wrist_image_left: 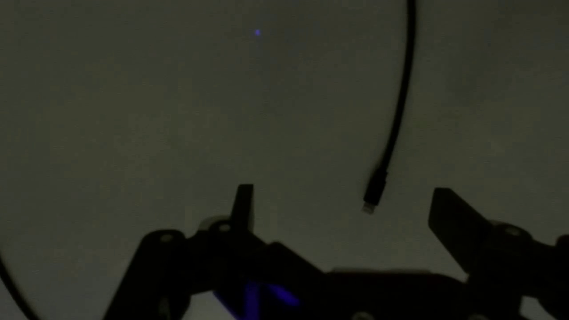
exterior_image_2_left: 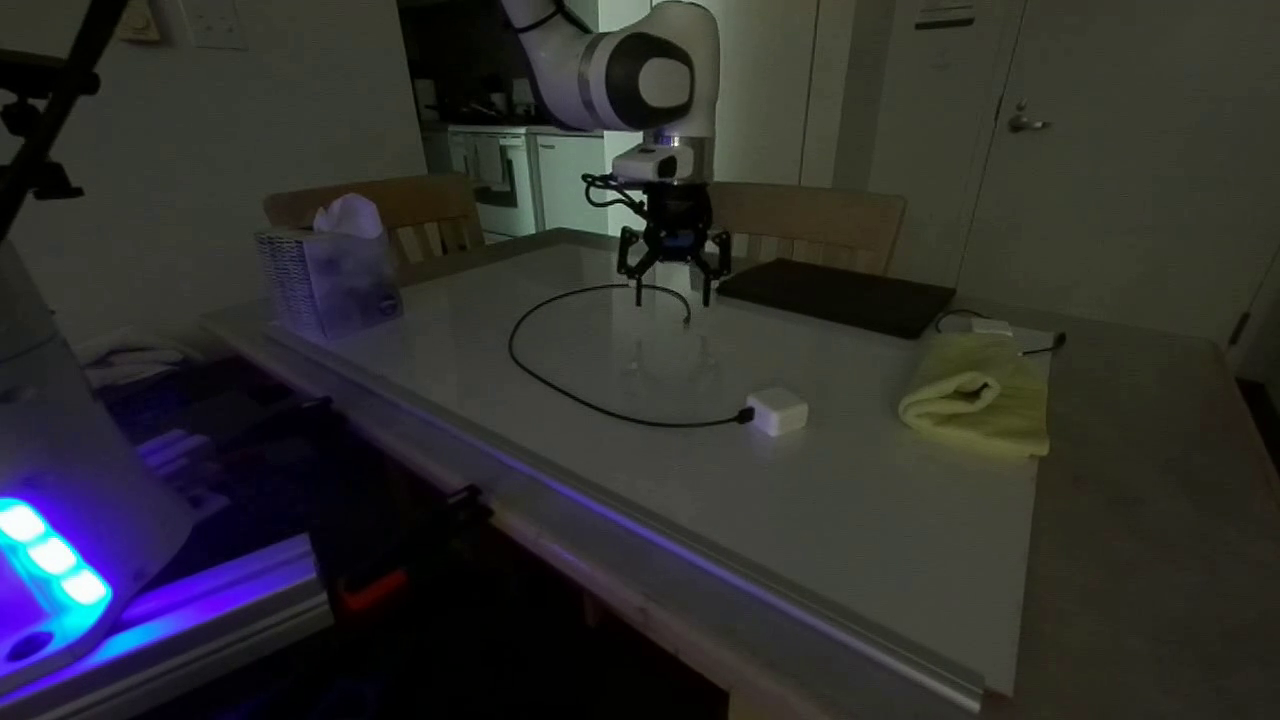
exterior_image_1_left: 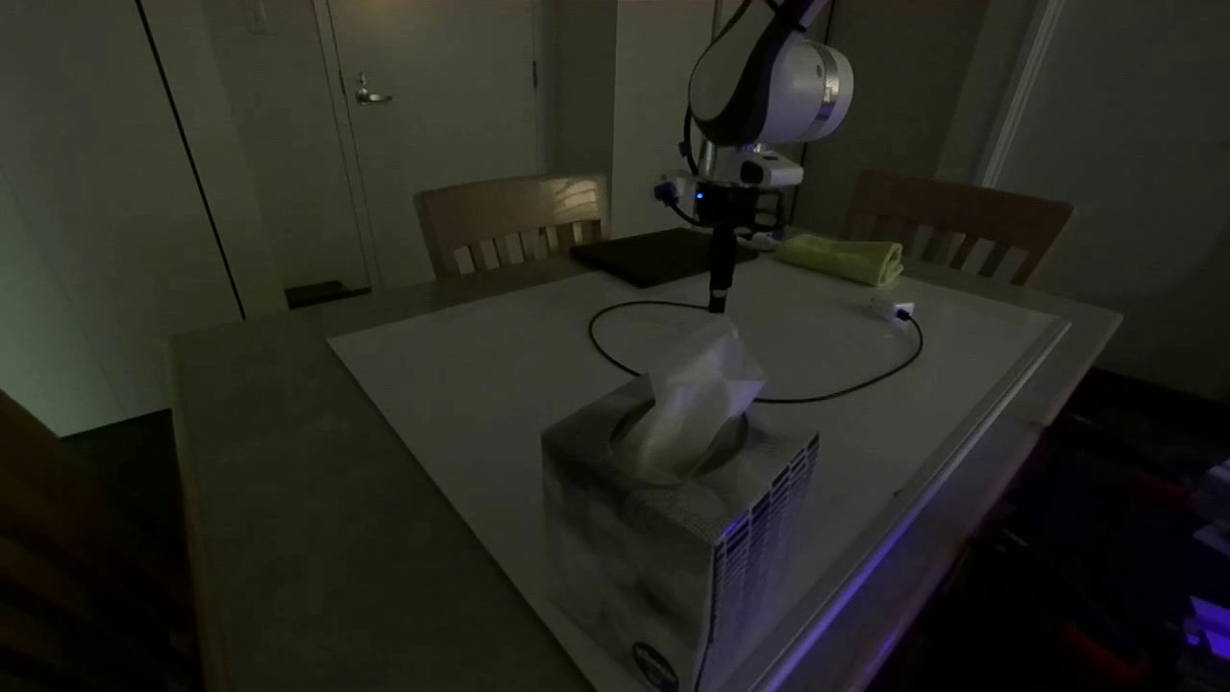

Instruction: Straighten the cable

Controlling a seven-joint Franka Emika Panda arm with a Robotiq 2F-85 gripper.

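1. We see the cable (exterior_image_2_left: 511, 345) lying in a wide open curve on the white board (exterior_image_2_left: 880, 520), one end meeting a white adapter (exterior_image_2_left: 778, 411), its free plug (wrist_image_left: 375, 186) below the gripper (exterior_image_2_left: 672, 300).
2. The gripper's fingers (wrist_image_left: 458, 222) stand spread above the board, pinching nothing.
3. We judge the cable light, bendy and a little springy; we would grip the plug's dark body, sparing its metal tip (wrist_image_left: 368, 208), and pull gently, since the adapter may slide along.
4. On the tissue box (exterior_image_1_left: 625, 548) we find a dark oval label (exterior_image_1_left: 655, 665), its pale script too blurred to read surely; elsewhere we read nothing.
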